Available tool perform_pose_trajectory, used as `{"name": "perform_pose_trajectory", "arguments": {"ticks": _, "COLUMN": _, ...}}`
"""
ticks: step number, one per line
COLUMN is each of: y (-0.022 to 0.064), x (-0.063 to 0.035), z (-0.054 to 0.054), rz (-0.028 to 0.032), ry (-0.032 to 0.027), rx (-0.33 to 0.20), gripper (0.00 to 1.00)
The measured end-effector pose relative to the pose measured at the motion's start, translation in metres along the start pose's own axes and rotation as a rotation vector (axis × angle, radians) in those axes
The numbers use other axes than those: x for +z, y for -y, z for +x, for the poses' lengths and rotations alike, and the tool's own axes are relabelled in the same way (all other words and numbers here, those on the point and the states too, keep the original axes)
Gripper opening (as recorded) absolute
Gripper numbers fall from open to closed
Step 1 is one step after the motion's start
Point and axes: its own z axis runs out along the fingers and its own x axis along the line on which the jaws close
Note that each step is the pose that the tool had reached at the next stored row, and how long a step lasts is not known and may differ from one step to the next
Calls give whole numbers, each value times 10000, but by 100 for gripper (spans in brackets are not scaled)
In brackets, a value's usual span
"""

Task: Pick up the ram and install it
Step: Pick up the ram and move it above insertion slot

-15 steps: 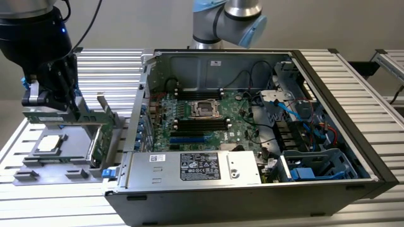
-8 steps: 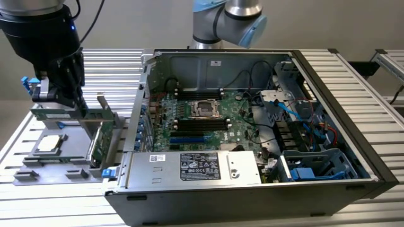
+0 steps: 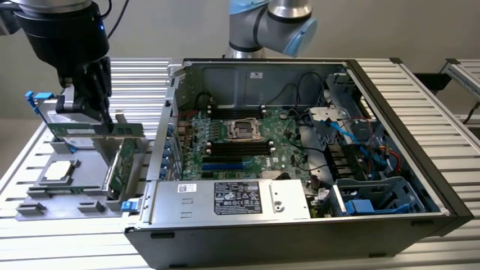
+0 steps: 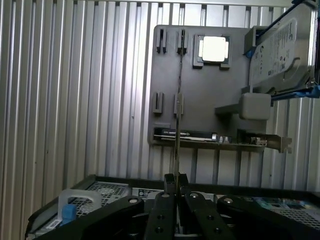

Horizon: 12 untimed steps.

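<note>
I see the slatted aluminium table (image 3: pixel 420 79) under everything, and on it the open computer case (image 3: pixel 439 185) takes up the middle and the exterior view's right, lid off, with the green motherboard (image 3: pixel 225 152) at its floor and the labelled power supply (image 3: pixel 232 197) along its near edge. On the exterior view's left, just beside the case, sits the grey parts fixture (image 3: pixel 82 169). At the fixture's far side a hard drive (image 4: pixel 280 50) stands propped with blue tabs, and along the side nearest the case the wider expansion card (image 3: pixel 123 163) stands on edge with its metal bracket. My gripper (image 3: pixel 96 118) hangs over the fixture, well to the left of the case, and its fingers (image 4: pixel 162 200) are clenched on the ram (image 3: pixel 101 131). I read that as a firm pinch on the top edge of the thin green strip, which lies level below the fingers in the exterior view. In the wrist view the strip shows edge-on as a narrow line running out from the fingertips. The processor (image 3: pixel 60 171) lies flat in its pocket at the fixture's left.
</note>
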Motion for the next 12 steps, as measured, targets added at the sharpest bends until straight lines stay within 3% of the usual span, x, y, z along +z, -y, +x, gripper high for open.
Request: {"name": "perform_pose_trajectory", "arguments": {"ticks": 12, "y": 223, "x": -88, "z": -186, "rz": 10, "ry": -11, "rx": -1, "gripper": 14}}
